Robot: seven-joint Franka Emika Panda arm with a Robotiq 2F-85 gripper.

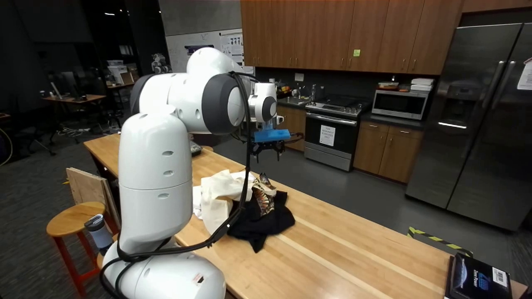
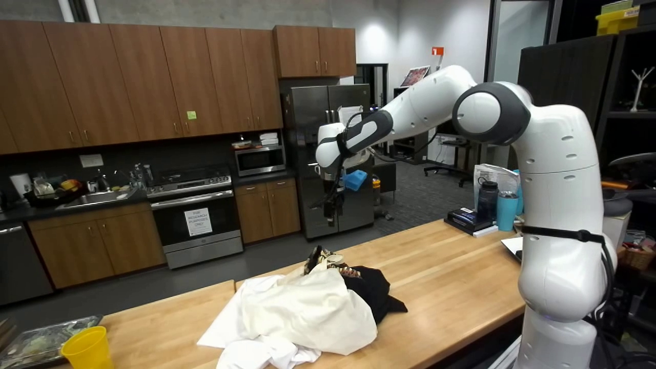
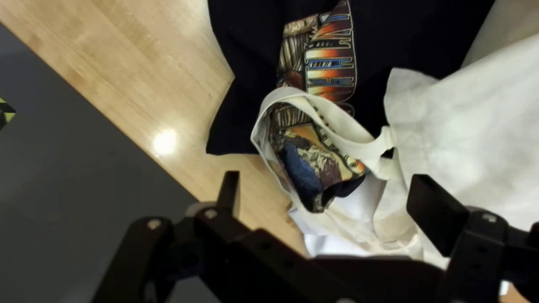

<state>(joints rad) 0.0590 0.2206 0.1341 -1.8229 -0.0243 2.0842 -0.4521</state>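
Observation:
My gripper (image 1: 268, 157) hangs above the far edge of the table in both exterior views, its jaws wide apart with nothing between them. Below it lies a heap of cloth. A black shirt (image 3: 252, 54) with a colourful print is spread partly under a cream tote bag (image 2: 312, 307). In the wrist view the bag's strap (image 3: 349, 141) loops around a bunched, printed part of the shirt, which shows between the fingers but lower down. White cloth (image 2: 266, 352) sticks out from beneath the bag. The fingers (image 3: 436, 210) touch none of it.
The wooden table (image 1: 353, 257) carries a black box (image 1: 480, 279) at one end, with a dark bottle (image 2: 487, 202) and a teal tumbler (image 2: 507, 210) nearby. At the opposite end are a yellow cup (image 2: 88, 349) and a plastic tray (image 2: 48, 338). A stool (image 1: 75, 219) stands beside the table.

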